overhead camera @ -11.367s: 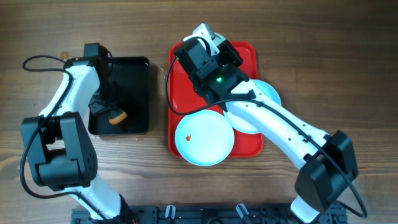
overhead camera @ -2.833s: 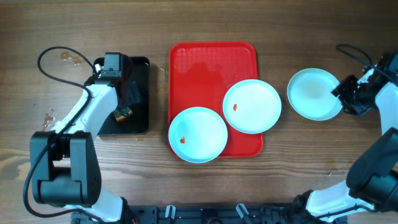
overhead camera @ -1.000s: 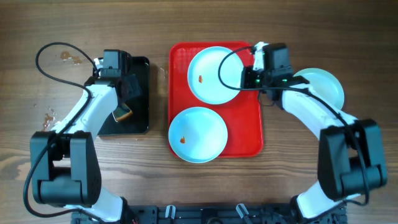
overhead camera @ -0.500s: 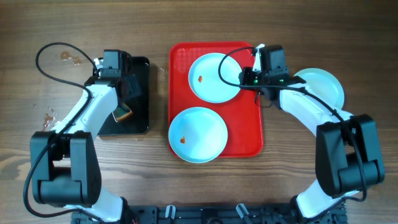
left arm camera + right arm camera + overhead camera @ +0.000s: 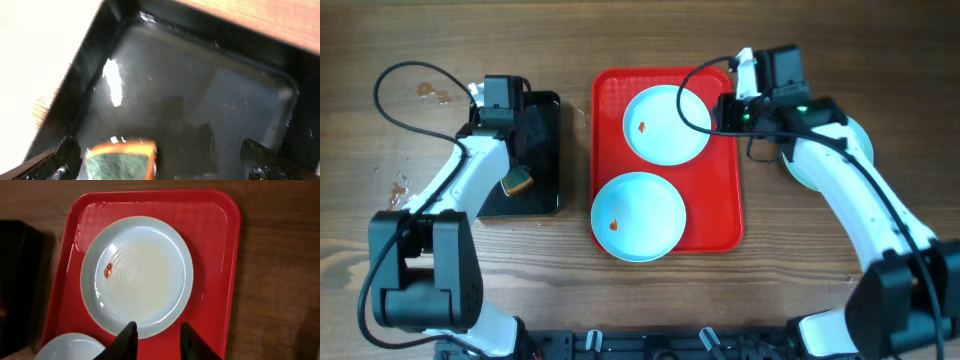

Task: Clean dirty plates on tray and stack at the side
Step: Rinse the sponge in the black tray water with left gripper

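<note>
Robotics lab, wooden table, twin robot arms

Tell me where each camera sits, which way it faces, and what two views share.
Overhead: above the table, facing down on the red tray, its far plate and near plate, and the black tray; left arm and right arm show.
Left wrist: on the left arm, facing down into the black tray at a sponge; the left gripper's open fingers show.
Right wrist: on the right arm, facing down on the far plate; the right gripper's fingertips show.
Shared: overhead and right wrist both show the far plate's smear.
</note>
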You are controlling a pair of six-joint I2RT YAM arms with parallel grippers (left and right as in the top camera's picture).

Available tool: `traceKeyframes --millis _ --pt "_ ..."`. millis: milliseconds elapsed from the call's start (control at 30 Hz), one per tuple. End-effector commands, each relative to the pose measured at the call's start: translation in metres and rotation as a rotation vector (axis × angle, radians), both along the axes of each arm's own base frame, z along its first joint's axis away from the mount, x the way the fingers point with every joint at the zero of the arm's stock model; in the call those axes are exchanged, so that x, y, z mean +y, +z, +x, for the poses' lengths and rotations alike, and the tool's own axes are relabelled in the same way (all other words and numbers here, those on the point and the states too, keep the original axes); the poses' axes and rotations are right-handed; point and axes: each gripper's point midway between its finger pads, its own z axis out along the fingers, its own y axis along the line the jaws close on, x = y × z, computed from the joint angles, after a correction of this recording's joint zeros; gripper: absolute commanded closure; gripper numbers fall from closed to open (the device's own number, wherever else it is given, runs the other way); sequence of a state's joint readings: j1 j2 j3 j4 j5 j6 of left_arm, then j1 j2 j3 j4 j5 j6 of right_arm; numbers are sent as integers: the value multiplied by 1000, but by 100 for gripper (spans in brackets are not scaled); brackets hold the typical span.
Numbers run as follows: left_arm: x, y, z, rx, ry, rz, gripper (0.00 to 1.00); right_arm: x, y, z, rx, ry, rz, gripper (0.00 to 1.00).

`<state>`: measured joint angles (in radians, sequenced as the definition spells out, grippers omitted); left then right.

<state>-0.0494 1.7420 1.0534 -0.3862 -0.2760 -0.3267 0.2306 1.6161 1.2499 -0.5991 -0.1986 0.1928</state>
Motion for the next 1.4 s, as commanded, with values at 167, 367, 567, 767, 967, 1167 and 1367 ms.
traceKeyframes --millis 167,367,567,767,967,1167,1367 --pt "-34 -4 -61 243 38 -285 0 10 -4 -15 73 25 50 71" --pt "0 53 -79 137 196 -322 60 10 -5 -15 78 18 53 71" --pt "6 5 -73 169 194 -284 87 10 -5 -15 84 3 62 71" --pt "11 -35 -69 237 214 -253 96 10 -5 -16 95 -18 73 71" --pt "-18 -51 -76 342 -40 -335 79 10 -5 -16 104 -39 85 72" --pt "-16 8 -66 292 -29 -334 0 10 -6 -17 110 -40 83 71" --pt "2 -24 -74 290 32 -248 41 10 -6 -17 110 -40 83 72"
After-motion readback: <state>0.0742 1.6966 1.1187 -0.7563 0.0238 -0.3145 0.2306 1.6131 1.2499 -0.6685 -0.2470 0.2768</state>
